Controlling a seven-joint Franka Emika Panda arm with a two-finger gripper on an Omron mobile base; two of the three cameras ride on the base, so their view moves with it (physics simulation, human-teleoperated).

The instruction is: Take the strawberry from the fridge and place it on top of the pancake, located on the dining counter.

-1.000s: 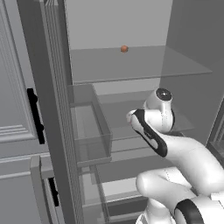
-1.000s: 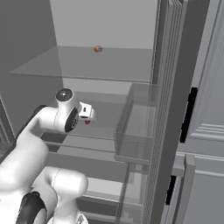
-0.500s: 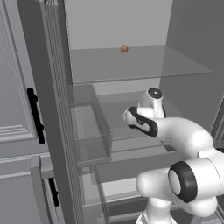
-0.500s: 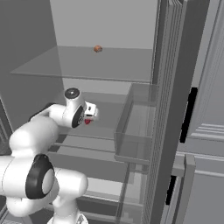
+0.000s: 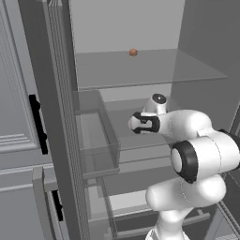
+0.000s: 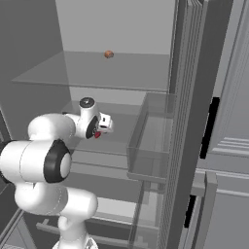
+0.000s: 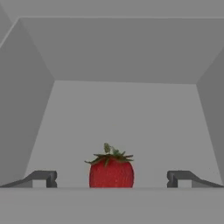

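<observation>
Claw [image 7: 111, 178] spread wide, reaching level into the fridge [image 5: 140, 70]. The strawberry [image 7: 111, 169] stands upright between its tips, centred for a pinch.

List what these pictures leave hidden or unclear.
- Strawberry: hand view, its base is hidden by the grey band at the bottom of the picture; right base view, just a red speck behind the hand.
- Hand: left base view, the wrist covers most of it.
- Round fruit on the upper shelf: too small to identify.
</observation>
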